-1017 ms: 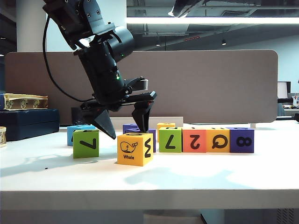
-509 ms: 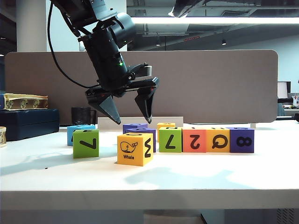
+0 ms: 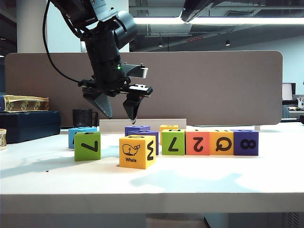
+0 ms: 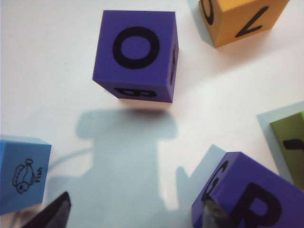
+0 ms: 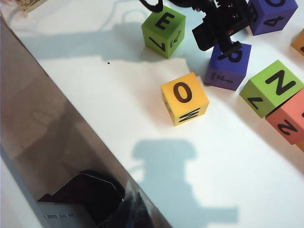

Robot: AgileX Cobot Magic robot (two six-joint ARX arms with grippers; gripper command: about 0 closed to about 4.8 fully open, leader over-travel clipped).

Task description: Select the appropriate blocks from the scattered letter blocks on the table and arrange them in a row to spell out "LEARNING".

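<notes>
Left gripper (image 3: 118, 110) hangs in the air over the left-centre of the table (image 3: 190, 183), fingers pointing down, jaws apart and holding nothing. Compared with a second ago it sits higher and a little further left; then its tips reached down among the blocks beside the yellow whale block (image 3: 137, 151), now they clear every block top. The gap between the jaws looks narrower than half a second ago.

In the left wrist view the two dark fingertips (image 4: 50, 216) show at the frame edge, one over the corner of a purple block marked R (image 4: 251, 197), the other just beside a blue block with a fish drawing (image 4: 21, 173). A purple block marked O (image 4: 135, 54) stands apart from both, on bare white table.

Blocks have not shifted: a green block (image 3: 87, 146) stands alone at left; green, red, orange and purple blocks (image 3: 209, 142) stand touching in a row at right, behind the whale block.

Right gripper: only a dark part of it (image 5: 83, 197) shows in its own wrist view; it is closed, holding nothing. It is raised well above the table, looking down on the yellow block and the left arm.
</notes>
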